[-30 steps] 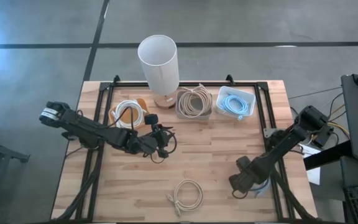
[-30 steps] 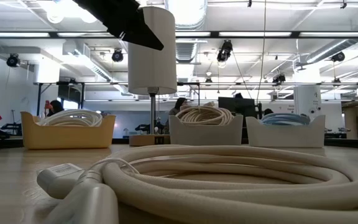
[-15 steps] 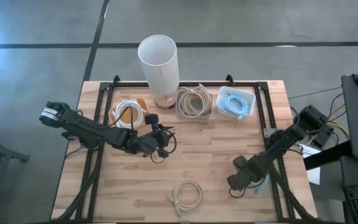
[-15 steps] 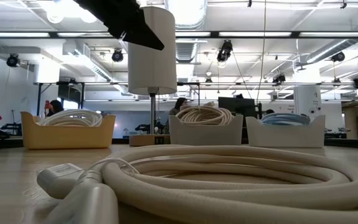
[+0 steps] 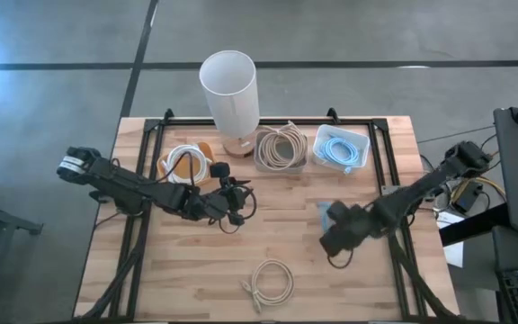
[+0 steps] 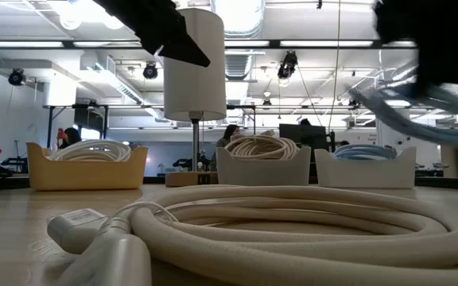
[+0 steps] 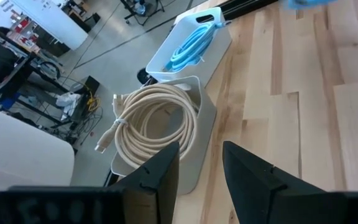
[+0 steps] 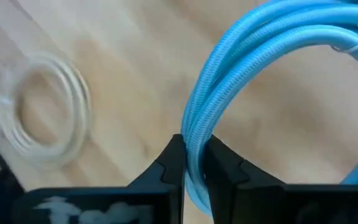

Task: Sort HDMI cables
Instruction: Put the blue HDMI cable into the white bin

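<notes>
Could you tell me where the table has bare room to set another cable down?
Bare wood lies between the left pincer and the right pincer, which grips a light blue cable, and on both sides of the beige coil at the front. The back edge is crowded with three trays and the white cylinder.

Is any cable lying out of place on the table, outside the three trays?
Yes, one. A beige cable coil lies loose on the bare wood near the table's front edge, not in any tray. The right gripper holds a light blue cable in the air.
</notes>
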Controlling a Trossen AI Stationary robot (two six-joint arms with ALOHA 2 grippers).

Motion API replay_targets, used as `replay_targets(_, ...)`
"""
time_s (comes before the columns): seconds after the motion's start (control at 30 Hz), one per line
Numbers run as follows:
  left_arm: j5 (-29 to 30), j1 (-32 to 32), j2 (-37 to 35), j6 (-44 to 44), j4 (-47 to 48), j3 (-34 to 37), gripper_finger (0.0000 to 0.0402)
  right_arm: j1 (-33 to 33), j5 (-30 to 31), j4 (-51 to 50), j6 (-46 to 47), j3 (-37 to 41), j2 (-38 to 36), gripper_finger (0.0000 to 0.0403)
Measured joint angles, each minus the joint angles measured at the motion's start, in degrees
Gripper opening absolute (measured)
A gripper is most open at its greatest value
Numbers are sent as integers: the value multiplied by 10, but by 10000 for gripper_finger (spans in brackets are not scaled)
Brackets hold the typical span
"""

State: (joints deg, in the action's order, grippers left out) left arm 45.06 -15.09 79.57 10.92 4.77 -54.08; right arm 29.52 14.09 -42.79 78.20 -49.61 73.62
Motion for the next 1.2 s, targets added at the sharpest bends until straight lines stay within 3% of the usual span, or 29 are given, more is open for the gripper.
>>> replay_targets(0.13,0,0,0,0,1,0,138,-67,42,-3,-179,-21,-43,29)
replay_targets(0.37,0,0,0,0,3,0,138,-238,34,-27,-405,-53,-81,29)
replay_targets(0.63,0,0,0,-1,4,0,138,-452,-146,-90,-636,-72,-74,29)
replay_targets(0.9,0,0,0,-5,3,0,138,-597,-158,-111,-734,-76,-51,29)
replay_targets(1.2,0,0,0,-9,3,0,138,-625,-155,-110,-759,-61,22,31)
